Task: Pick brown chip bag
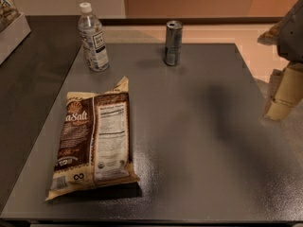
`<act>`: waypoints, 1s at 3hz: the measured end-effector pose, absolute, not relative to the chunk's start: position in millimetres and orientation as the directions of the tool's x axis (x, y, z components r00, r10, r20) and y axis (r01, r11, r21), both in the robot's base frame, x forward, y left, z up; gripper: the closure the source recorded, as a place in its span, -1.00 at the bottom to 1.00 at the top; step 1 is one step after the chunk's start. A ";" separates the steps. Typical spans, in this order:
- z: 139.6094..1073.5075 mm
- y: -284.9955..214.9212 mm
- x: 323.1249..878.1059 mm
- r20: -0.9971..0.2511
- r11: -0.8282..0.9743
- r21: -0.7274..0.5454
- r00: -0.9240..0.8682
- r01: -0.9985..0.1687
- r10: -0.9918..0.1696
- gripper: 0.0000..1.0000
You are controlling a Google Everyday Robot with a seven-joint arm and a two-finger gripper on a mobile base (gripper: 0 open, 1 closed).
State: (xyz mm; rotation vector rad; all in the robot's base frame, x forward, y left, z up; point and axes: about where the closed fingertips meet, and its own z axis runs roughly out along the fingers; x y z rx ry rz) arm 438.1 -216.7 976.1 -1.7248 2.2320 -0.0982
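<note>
Nearest, front-left on the tabletop (pixel 199 141): bag (pixel 94 141) lying flat, nutrition panel up, "Salt" lettering on its left half, top end pointing away. A bit further back, way over at the right edge of view: pincer (pixel 281 96), up by the tabletop's right side, well apart from the bag. It's wide open, tbh. Back row: bottle (pixel 93 38) upright at far left, can (pixel 173 43) upright near the middle of the far edge, well apart from each other.

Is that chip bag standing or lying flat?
Lying flat: the brown chip bag shows its nutrition panel upward on the table. The hand hangs far right.
</note>
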 end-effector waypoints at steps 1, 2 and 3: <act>976.2 -216.7 438.1 -0.207 0.270 -0.246 -0.221 -0.931 -0.953 -1.00; 974.7 -193.9 440.6 -0.194 0.187 -0.239 -0.141 -0.953 -0.971 -1.00; 970.3 -151.2 447.6 -0.194 0.057 -0.247 -0.008 -0.967 -0.981 -1.00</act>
